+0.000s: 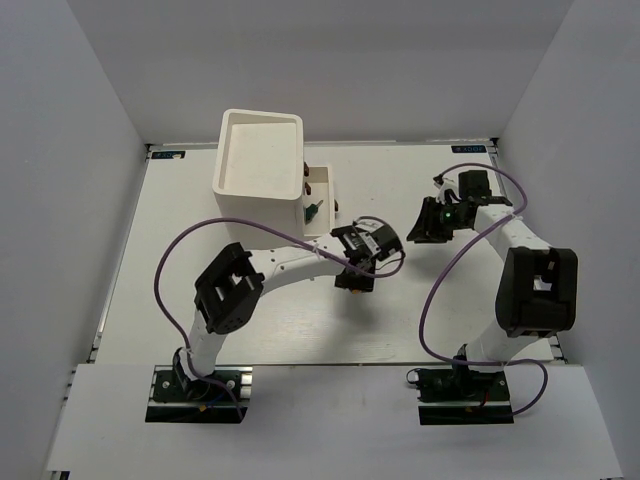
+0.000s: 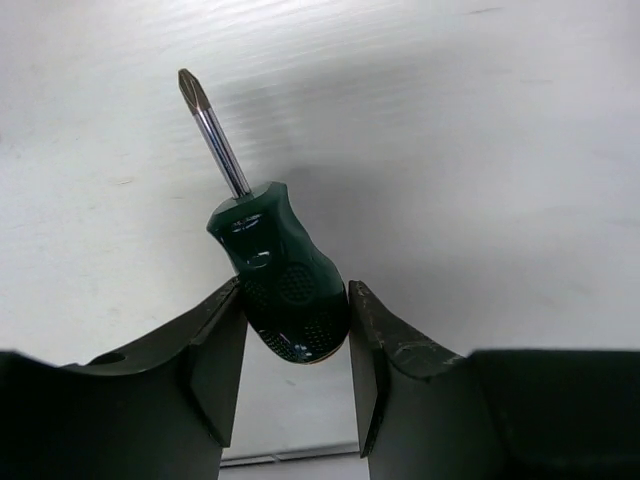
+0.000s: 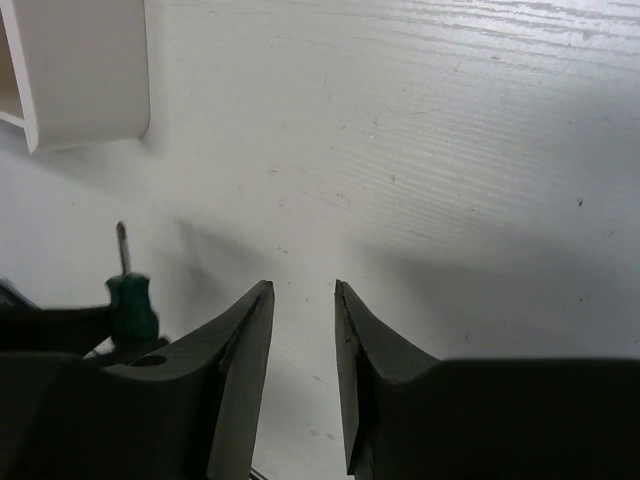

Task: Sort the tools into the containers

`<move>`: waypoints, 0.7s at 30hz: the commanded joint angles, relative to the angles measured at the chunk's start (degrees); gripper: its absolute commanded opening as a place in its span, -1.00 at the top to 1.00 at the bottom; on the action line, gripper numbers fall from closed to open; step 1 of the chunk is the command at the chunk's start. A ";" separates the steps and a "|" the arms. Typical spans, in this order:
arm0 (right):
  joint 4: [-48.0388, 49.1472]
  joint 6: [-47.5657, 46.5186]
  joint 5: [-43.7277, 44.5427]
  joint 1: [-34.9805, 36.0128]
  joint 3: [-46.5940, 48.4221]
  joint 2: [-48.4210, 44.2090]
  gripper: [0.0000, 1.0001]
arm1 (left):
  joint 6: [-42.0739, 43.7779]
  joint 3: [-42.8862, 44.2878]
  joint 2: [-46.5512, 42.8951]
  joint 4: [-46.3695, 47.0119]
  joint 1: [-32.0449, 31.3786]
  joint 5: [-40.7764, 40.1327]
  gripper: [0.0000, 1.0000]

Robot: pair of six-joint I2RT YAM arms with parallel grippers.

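Note:
A stubby green-handled screwdriver [image 2: 283, 275] sits between the fingertips of my left gripper [image 2: 295, 286]. Both fingers press on the sides of its handle, and the metal shaft points away over the white table. From above, my left gripper [image 1: 352, 275] is in the middle of the table, just in front of the white container [image 1: 258, 165]. The container's drawer [image 1: 327, 192] stands pulled out on the right, with a green-handled tool [image 1: 312, 211] inside. My right gripper [image 3: 303, 285] is open with nothing in it, a little right of the left one [image 1: 425, 222]. It sees the screwdriver [image 3: 130, 300] at its lower left.
The container's recessed top tray [image 1: 228, 150] looks bare. A corner of the container [image 3: 85, 75] shows at the upper left of the right wrist view. Grey walls enclose the table on three sides. Purple cables loop from both arms.

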 commanded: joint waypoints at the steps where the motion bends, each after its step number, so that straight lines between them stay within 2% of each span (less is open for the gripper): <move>1: 0.08 -1.84 -1.55 -0.47 0.08 -2.40 0.29 | 4.58 10.21 -7.33 -3.72 -2.68 -3.62 0.81; 4: -0.09 -1.76 -1.64 -0.47 0.34 -1.87 0.29 | 5.20 15.76 -6.80 -6.55 -2.07 -7.32 0.81; 8: -0.53 -1.75 -1.81 -0.38 0.87 -1.87 0.29 | 8.17 18.31 -5.14 -6.55 1.70 -11.01 0.81; 13: -1.06 -2.55 -1.64 -0.47 1.05 -1.87 0.29 | 12.05 27.62 -0.13 -8.14 7.41 -15.49 0.81; 17: -1.06 -2.46 -1.72 -0.47 1.05 -1.87 0.29 | 16.97 30.70 2.78 -8.13 10.49 -16.20 0.79; 21: -1.06 -2.11 -1.37 -0.38 0.87 -2.04 0.29 | 21.70 29.22 3.84 -6.47 14.98 -14.89 0.79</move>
